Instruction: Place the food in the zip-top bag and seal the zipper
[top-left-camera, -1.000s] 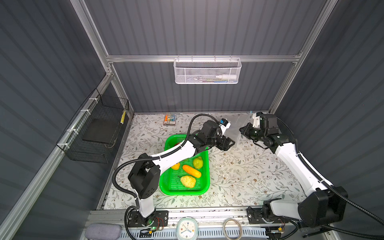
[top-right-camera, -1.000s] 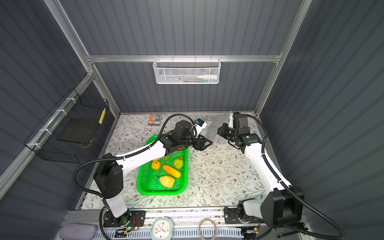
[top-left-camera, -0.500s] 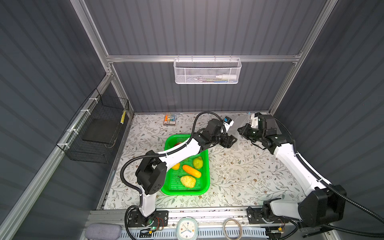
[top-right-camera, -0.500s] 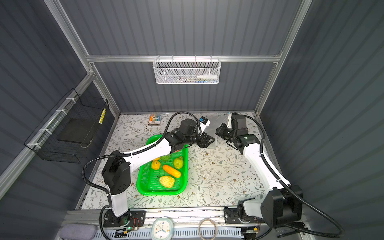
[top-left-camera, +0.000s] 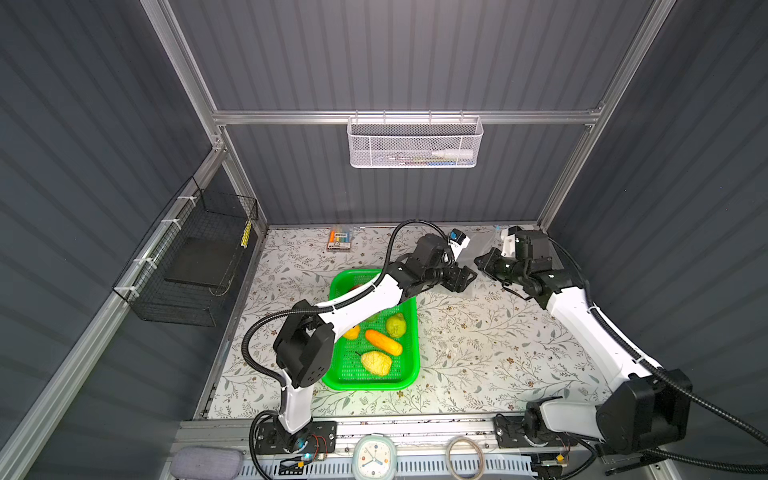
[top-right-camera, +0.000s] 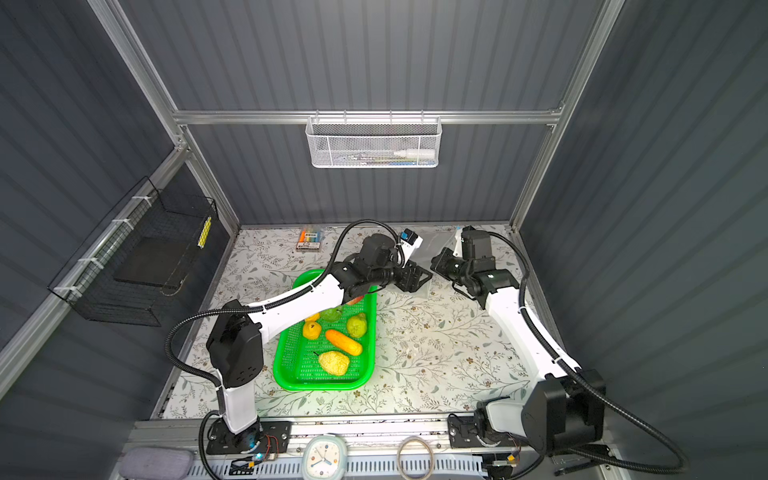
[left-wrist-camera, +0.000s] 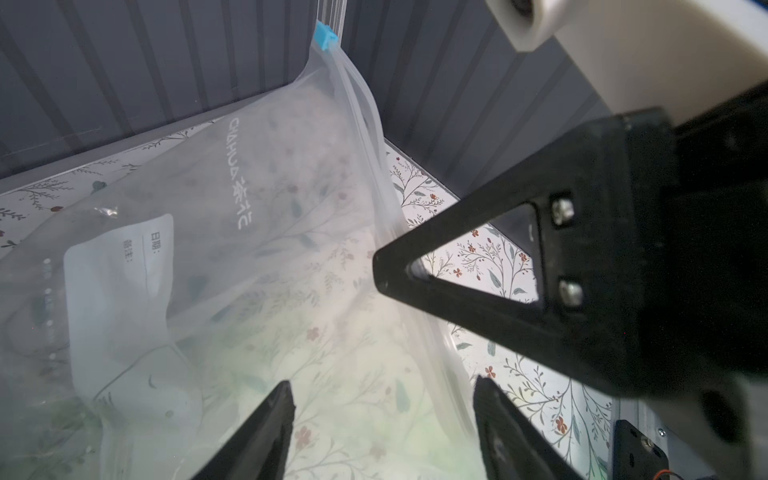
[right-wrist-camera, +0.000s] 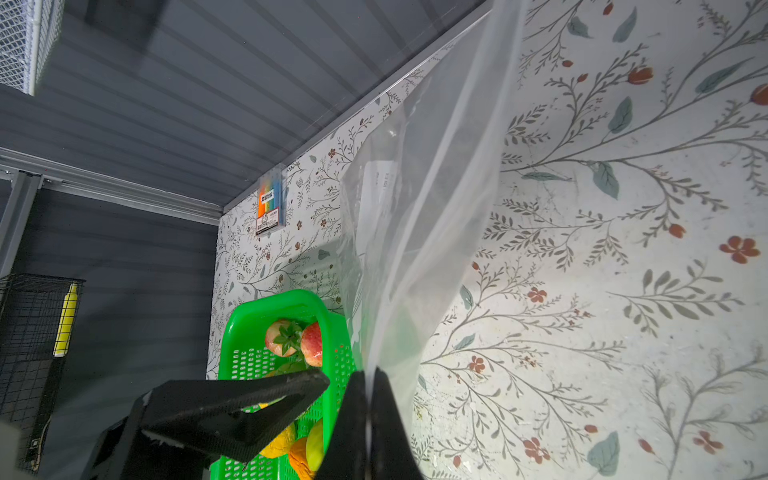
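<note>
**Bag-opening step.** The right gripper (right-wrist-camera: 368, 376), its jaws pressed together on one lip of the zip-top bag (right-wrist-camera: 419, 199), holds that lip raised above the floral mat (right-wrist-camera: 623, 249), and the film hangs from the pinch as a slack sheet. In the left wrist view the pinch sits on the zipper (left-wrist-camera: 365, 124) strip, well apart from the light-blue slider (left-wrist-camera: 325, 35) at the strip's far end. The white label patch (left-wrist-camera: 116, 291) faces the camera, and no food shows through the film. The left gripper (left-wrist-camera: 382, 392), its jaws standing apart and holding nothing, points at the bag just beside the right gripper. Whether its fingers (left-wrist-camera: 270, 432) touch the film cannot be told. In both top views the two grippers meet at about 1 o'clock from the mat's centre. From there the green tray (top-left-camera: 370, 387) lies at 8 o'clock, holding the carrot (top-left-camera: 383, 342), the bumpy yellow piece (top-left-camera: 376, 363), a green pear-like piece (top-left-camera: 396, 325) and, at its far end, two red pieces (right-wrist-camera: 311, 345). A marker pack (top-left-camera: 340, 239) lies at 9 o'clock by the back wall. The step in hand is judged to be spreading the mouth, with loading not yet begun. The next move probably calls for the left gripper to catch the free lip, or to slip inside it, without dragging the film out of the right gripper's pinch.
</note>
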